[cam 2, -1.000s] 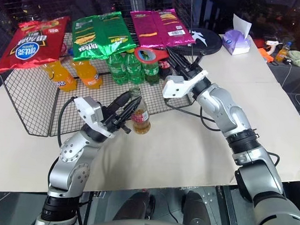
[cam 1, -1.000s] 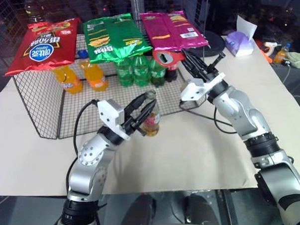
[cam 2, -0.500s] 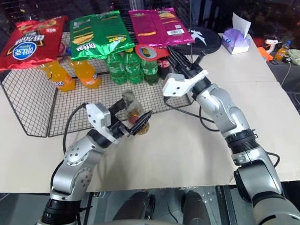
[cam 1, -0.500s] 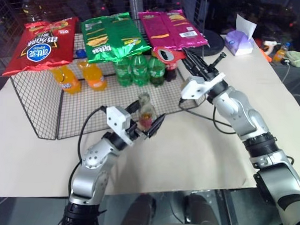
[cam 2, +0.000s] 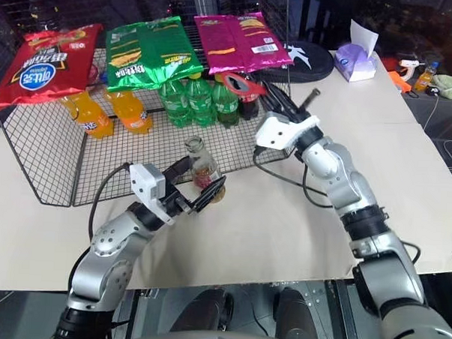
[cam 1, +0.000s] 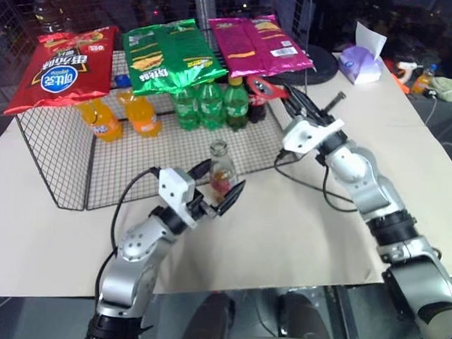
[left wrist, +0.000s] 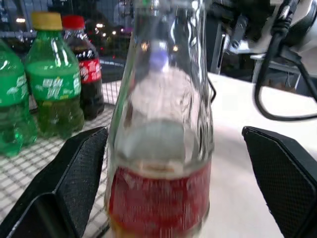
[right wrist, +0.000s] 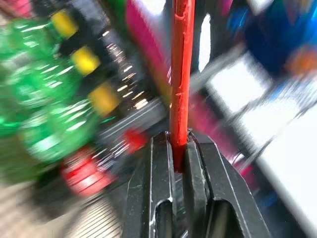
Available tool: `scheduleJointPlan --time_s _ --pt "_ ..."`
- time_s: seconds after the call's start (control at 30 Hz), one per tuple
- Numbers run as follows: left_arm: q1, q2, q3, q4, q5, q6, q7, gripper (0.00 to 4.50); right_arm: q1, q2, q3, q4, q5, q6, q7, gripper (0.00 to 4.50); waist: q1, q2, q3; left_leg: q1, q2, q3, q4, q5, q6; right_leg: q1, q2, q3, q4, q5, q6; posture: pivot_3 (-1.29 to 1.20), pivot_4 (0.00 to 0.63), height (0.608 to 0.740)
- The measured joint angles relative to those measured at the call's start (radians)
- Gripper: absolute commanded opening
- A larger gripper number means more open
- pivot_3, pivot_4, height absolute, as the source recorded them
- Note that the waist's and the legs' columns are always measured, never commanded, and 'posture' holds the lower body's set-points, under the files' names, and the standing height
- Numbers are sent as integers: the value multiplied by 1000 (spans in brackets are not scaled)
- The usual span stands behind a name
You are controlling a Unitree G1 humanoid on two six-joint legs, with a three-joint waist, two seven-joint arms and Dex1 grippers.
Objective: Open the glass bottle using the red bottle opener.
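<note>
- Since one second ago the left gripper (cam 1: 216,190) has released the glass bottle (cam 1: 222,171); its fingers now stand spread either side of it
- The bottle stands upright on the table (cam 1: 306,218), just before the wire rack (cam 1: 61,155)
- The right gripper (cam 2: 270,99) has sunk, clamped on the red bottle opener (cam 2: 241,82), and points toward the rack

Bright, even tabletop light, dark surroundings; right wrist view motion-blurred.

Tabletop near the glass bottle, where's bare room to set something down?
Free: the paper-covered table between the glass bottle and the right arm, and the near left corner below the wire rack. Crowded: the rack's soda bottles and snack bags.
</note>
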State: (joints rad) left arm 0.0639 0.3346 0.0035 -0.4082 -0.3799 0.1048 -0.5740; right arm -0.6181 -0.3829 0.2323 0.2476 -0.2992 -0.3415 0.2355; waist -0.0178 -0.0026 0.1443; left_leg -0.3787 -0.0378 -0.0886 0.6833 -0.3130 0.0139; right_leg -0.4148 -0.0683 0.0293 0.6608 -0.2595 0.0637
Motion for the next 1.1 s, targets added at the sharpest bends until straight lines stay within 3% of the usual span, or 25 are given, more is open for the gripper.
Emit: scheduleJointPlan --time_s 0.2,0.33,0.5,0.53,0.6,0.67,0.7,0.8,0.93,1.1 --pt "61 31 34 -22 -17 0 -15 4480 174 22 -41 -134 266 311 224 0 0 2 1 0 1 0 0 0 0 0 0 0 0 0 0 0 150 740" --pt "155 59 37 -54 -16 -1 -37 4480 283 18 -91 -312 460 649 312 0 2 2 1 0 2 0 -1 0 0 0 -1 0 -1 0 0 0 150 740" --pt "243 62 75 -30 -7 -7 -33 4480 392 -86 -65 -489 649 969 462 0 5 2 1 0 2 -1 -1 -1 1 0 -2 -1 -2 0 0 0 150 740" --pt "258 65 77 -13 5 -14 -32 4500 411 -108 -49 -516 656 989 480 829 5 2 1 0 2 -1 -1 -1 1 1 -2 -1 -2 0 0 0 150 740" --pt "272 66 75 7 24 -23 -32 4500 417 -126 -39 -546 657 1003 496 1579 5 2 1 0 2 -1 -1 -1 2 1 -1 -1 -2 0 0 0 150 740" --pt "270 66 76 8 34 -28 -28 4500 424 -127 -38 -557 664 1009 501 2512 5 1 1 1 2 -1 -1 -1 2 2 0 -2 -1 0 0 0 150 740" --pt "273 66 77 8 39 -30 -24 4500 435 -128 -45 -564 676 1010 504 3194 6 1 1 1 1 -1 -1 -1 2 3 -1 -2 -1 0 0 0 150 740" --pt "285 67 84 8 43 -30 -19 4500 467 -156 -59 -581 698 991 531 4465 10 1 1 1 1 -2 -1 -1 1 3 -1 -2 -1 0 0 0 150 740" --pt "342 83 122 8 44 -23 -11 4500 573 -209 -178 -556 709 872 580 4465 15 0 0 1 0 -2 -1 -1 2 3 -2 -3 -3 0 0 0 150 740" --pt "433 116 195 7 45 -21 -11 4500 713 -258 -324 -427 696 593 689 4465 15 -1 1 1 1 -1 -1 -1 2 4 -1 -2 -3 0 0 0 150 740"
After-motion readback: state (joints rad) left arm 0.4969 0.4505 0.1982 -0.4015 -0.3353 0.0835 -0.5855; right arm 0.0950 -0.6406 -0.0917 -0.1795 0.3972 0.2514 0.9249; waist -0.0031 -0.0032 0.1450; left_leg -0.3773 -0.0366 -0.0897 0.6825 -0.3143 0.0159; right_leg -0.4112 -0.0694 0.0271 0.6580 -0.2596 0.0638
